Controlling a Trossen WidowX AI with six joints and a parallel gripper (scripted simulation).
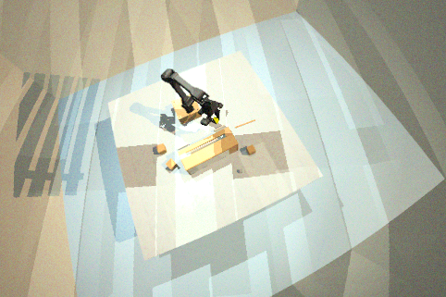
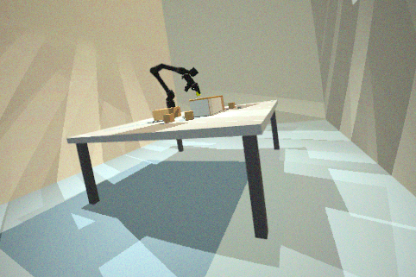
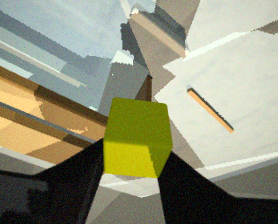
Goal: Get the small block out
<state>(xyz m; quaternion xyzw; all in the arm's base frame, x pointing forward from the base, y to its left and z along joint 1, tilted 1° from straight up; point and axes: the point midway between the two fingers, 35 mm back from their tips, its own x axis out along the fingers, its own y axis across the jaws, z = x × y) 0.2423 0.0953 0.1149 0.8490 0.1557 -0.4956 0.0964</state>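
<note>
A small yellow block [image 1: 216, 120] [image 2: 198, 94] [image 3: 136, 137] is held between the two black fingers. My gripper [image 1: 215, 119] [image 2: 197, 92] [image 3: 133, 147] is shut on it, and the block is up in the air, above the height of the box top in the exterior view. The box [image 1: 204, 158] [image 2: 199, 108] [image 3: 30, 122] stands upright on the table, with an orange-brown top and pale sides. In the top view the block shows just beyond the box's long side, near its right end. In the wrist view the box lies to the left of the block.
Small orange-brown cubes [image 1: 161, 148] [image 1: 171, 164] [image 1: 251, 150] stand on the table [image 1: 194, 217] [image 2: 224, 122] near both ends of the box. A thin orange stick [image 1: 245, 124] [image 3: 211, 110] lies right of the box. A wooden piece [image 1: 187, 115] is at the arm's base.
</note>
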